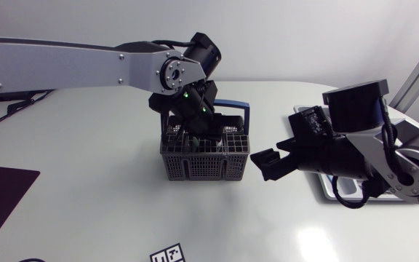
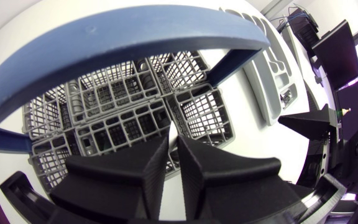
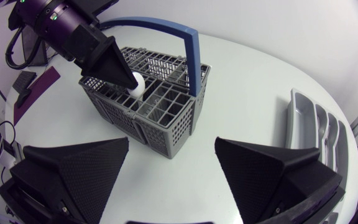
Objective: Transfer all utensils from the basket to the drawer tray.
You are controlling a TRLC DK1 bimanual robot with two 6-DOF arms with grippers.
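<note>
A grey mesh basket [image 1: 206, 166] with a blue handle [image 3: 166, 25] sits mid-counter [image 1: 86, 145]. In one of its middle compartments stands a white, round-ended utensil [image 3: 137, 85], pinched by the left hand [image 3: 128, 79] close under the handle. The right hand [image 3: 172, 142] hangs spread just right of the basket. The grey tray [image 3: 303, 124] lies by the counter's right edge, with white counter between it and the basket.

At centre, a blue arched handle [image 1: 247, 120] and the left gripper [image 1: 195, 137] block the grey mesh basket [image 1: 206, 166] from above. The spread right gripper [image 1: 268, 164] flanks it on the right; the lower-left white tabletop [image 1: 100, 193] lies free.
</note>
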